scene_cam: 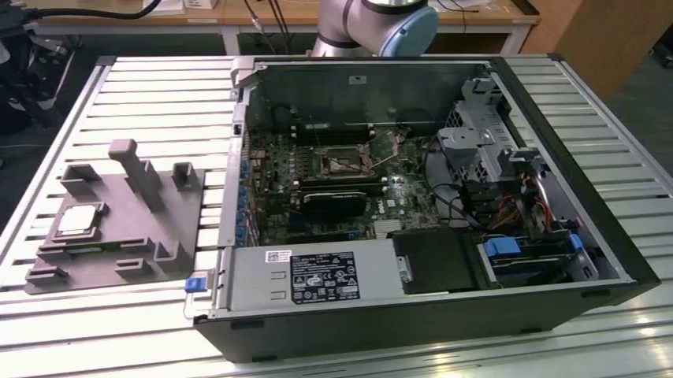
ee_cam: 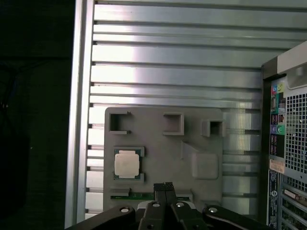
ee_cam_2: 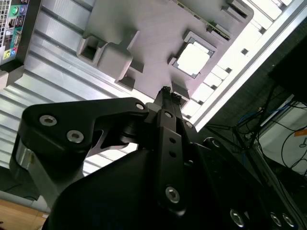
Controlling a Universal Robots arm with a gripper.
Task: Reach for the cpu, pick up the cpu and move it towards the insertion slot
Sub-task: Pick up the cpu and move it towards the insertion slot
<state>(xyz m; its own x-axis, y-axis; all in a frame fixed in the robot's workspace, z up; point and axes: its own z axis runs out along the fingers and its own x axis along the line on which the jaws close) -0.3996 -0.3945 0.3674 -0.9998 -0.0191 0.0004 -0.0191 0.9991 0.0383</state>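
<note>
The cpu point(scene_cam: 79, 220) is a small silvery square chip lying flat in a recess of the grey plastic fixture point(scene_cam: 158, 224), at the exterior view's left. Both wrist views look down on the cpu point(ee_cam: 127, 164) point(ee_cam_2: 193, 59) from well above. My gripper point(ee_cam: 164, 188) point(ee_cam_2: 166, 92) hangs over the fixture point(ee_cam: 163, 139), off to one side of the chip, with its two dark fingers pressed together and nothing between them. The insertion slot point(scene_cam: 342, 161) is the square socket with a shiny frame on the motherboard inside the open computer case.
The open computer case point(scene_cam: 421, 331) lies on the slatted metal table point(scene_cam: 158, 87), with a power supply point(scene_cam: 310, 276) and drive cages point(scene_cam: 494, 150) inside. Upright posts point(scene_cam: 131, 169) rise from the fixture. The arm's base point(scene_cam: 379, 24) stands behind the case.
</note>
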